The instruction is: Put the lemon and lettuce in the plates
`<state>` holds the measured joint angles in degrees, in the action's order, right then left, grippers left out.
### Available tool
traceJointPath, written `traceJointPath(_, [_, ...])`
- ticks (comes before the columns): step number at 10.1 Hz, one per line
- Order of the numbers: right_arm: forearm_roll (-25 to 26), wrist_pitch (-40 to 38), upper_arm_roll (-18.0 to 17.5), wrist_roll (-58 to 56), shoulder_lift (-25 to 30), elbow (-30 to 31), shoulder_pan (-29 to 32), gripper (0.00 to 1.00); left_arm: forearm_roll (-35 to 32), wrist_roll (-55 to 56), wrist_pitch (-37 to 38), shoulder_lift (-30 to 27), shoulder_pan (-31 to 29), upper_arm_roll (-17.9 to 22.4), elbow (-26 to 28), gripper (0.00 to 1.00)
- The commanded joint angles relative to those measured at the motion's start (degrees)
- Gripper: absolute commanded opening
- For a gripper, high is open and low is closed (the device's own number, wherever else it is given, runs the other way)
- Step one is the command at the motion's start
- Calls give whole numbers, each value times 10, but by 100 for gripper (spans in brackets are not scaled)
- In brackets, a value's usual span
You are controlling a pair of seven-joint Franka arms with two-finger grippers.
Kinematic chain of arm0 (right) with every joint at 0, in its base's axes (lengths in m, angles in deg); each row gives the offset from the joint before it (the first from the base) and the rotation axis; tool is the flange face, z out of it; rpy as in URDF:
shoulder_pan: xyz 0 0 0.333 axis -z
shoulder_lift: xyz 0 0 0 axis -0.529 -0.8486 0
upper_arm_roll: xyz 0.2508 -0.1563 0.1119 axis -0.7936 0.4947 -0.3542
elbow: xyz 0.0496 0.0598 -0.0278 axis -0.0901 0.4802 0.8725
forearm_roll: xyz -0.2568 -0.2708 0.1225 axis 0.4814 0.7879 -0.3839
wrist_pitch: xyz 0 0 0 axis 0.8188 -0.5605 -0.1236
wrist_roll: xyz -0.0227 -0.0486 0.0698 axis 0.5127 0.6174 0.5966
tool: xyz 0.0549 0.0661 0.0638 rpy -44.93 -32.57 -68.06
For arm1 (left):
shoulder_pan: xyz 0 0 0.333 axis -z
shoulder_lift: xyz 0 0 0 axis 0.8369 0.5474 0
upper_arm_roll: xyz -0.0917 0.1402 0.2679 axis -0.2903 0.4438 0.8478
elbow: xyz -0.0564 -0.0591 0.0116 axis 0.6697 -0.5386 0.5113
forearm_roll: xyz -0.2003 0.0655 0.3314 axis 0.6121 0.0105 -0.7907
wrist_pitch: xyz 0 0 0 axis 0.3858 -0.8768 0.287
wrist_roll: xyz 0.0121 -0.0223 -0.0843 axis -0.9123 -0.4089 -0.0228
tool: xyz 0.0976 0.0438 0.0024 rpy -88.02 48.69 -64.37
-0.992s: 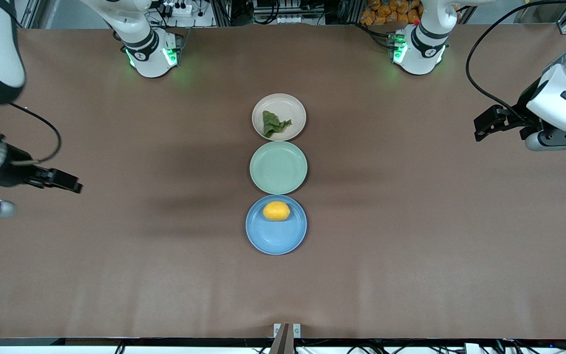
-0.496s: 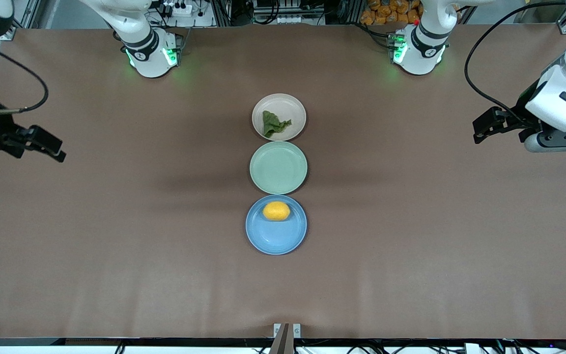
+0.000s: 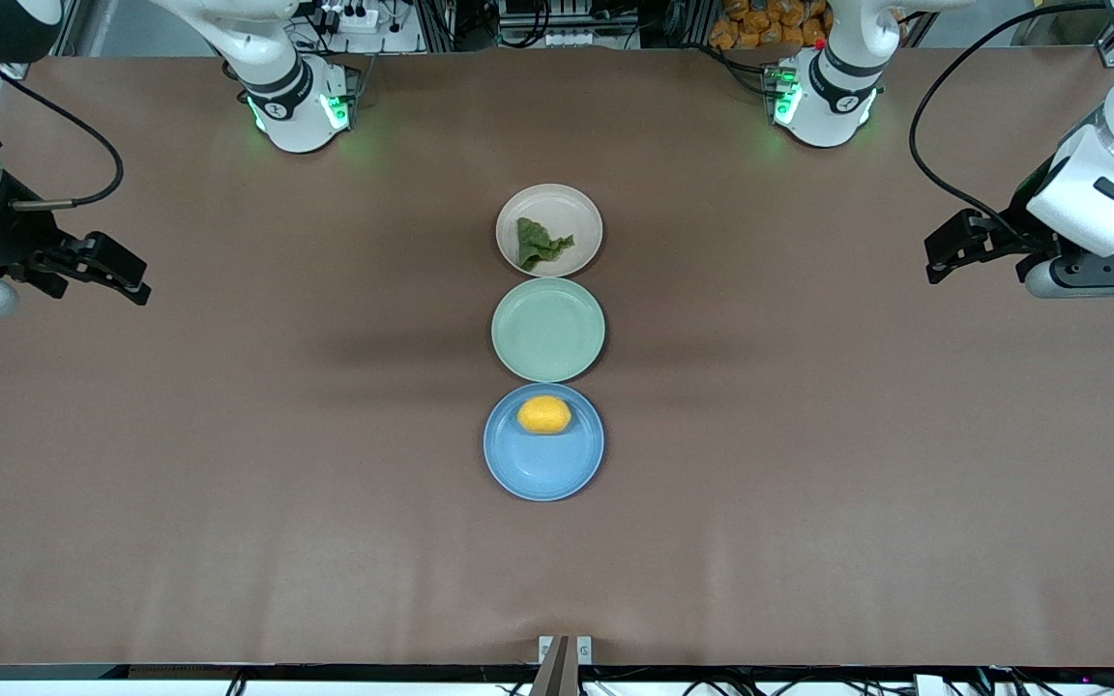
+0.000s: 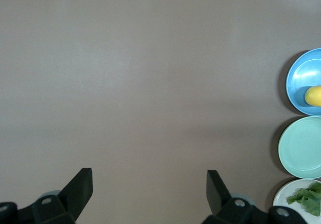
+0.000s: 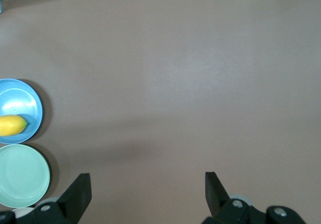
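The yellow lemon (image 3: 544, 415) lies in the blue plate (image 3: 543, 468), the plate nearest the front camera. The green lettuce (image 3: 541, 244) lies in the pale beige-pink plate (image 3: 557, 204), the one nearest the arm bases. My left gripper (image 3: 949, 254) is open and empty, up over bare table at the left arm's end. My right gripper (image 3: 122, 270) is open and empty, up over bare table at the right arm's end. The left wrist view shows the lemon (image 4: 313, 95), the blue plate (image 4: 300, 77) and the lettuce (image 4: 306, 196). The right wrist view shows the lemon (image 5: 11, 125) in the blue plate (image 5: 19, 96).
A pale mint-green plate (image 3: 548, 330) sits empty between the two other plates; it also shows in the left wrist view (image 4: 301, 146) and the right wrist view (image 5: 22, 175). The brown table (image 3: 808, 435) stretches wide on both sides of the plates.
My right gripper has swung away from the plates toward the base side at the right arm's end of the table. My left gripper has drifted slightly. Lemon and lettuce have not moved.
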<state>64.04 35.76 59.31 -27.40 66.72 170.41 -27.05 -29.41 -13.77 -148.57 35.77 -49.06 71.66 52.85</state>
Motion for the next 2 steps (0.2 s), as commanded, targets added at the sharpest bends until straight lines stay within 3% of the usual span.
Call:
traceJointPath(1, [6, 8, 50, -6, 17, 18, -47, 100, 6, 0, -10, 2, 0, -2, -10, 100])
traceJointPath(2, [6, 8, 50, -6, 17, 18, -46, 100, 6, 1, -12, 2, 0, -4, -10, 100])
